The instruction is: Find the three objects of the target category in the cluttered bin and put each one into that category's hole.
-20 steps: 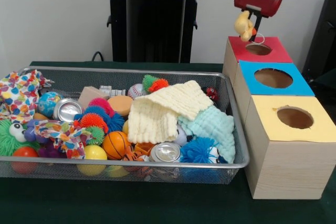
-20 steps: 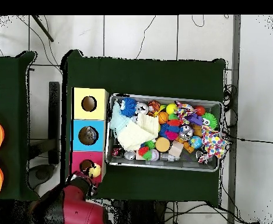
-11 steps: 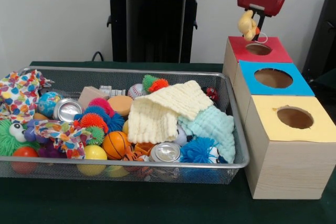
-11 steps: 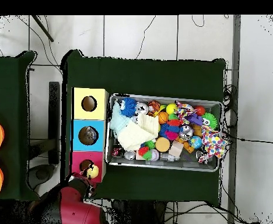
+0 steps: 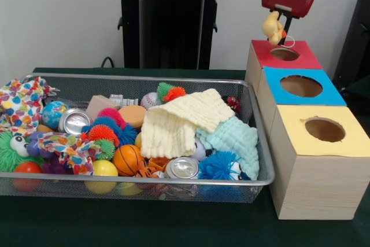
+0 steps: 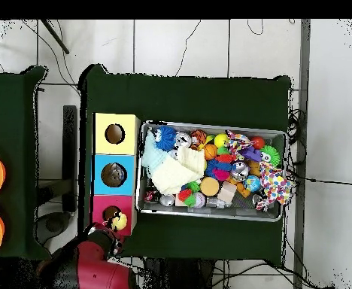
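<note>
In the front view the gripper (image 5: 280, 26) pinches a small yellow plush toy (image 5: 270, 26) in the air, just above the far-left part of the red box (image 5: 300, 57) and beside its round hole (image 5: 284, 54). The blue box (image 5: 332, 92) and yellow box (image 5: 352, 143) stand in line with it beside the wire bin (image 5: 261, 137) of clutter.

From overhead, the toy (image 6: 119, 221) shows at the red box's (image 6: 102, 203) edge, apparently just off the hole (image 6: 111, 213).

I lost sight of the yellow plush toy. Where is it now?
In the front view the yellow plush toy hangs in the tool at upper right, just above the red box, beside its hole.
</note>
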`<state>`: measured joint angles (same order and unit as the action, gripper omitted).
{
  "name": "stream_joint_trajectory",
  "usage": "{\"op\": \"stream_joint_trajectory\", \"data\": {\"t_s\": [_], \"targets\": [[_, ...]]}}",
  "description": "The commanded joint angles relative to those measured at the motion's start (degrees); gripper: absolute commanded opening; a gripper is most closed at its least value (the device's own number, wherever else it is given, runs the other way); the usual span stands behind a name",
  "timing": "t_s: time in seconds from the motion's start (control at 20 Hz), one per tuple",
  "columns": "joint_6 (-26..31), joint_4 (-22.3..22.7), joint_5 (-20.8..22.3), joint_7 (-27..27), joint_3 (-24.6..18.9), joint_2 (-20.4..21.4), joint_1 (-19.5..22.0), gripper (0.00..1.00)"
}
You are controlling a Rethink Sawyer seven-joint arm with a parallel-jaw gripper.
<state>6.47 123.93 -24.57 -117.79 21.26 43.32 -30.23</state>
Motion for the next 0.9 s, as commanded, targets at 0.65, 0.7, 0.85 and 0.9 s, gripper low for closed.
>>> {"op": "stream_joint_trajectory", "data": {"t_s": [0.65, 0.7, 0.85, 0.9], "targets": [[2.7, -3.1, -0.7, -10.2, -1.0, -2.1, -0.7, 0.0], [1.7, -2.7, -0.5, -10.1, -1.7, -2.3, -0.1, 0.0], [-2.7, -2.0, 0.0, -10.0, -4.7, -3.7, 2.4, 0.0], [-4.1, -1.8, 0.4, -10.1, -5.7, -4.2, 3.3, 0.0]]}}
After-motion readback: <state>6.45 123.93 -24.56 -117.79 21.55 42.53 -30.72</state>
